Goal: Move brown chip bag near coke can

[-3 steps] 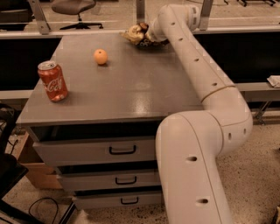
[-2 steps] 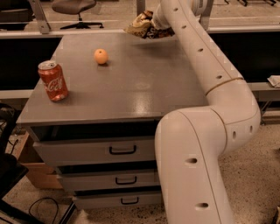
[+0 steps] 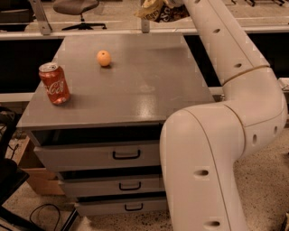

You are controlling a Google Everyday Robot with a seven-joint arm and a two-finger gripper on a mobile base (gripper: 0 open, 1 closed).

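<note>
Brown chip bag lifted higher, arm outstretched, claw clamping it beyond table

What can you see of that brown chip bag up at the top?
The brown chip bag is a crumpled, glossy foil pouch, tan with dark-brown patches and lettering too partial to read. The picture's upper edge cuts off its top. It hangs in the air above the far edge of the table, touching only the tool at the arm's end, which holds it from the right, far from the coke can.
</note>
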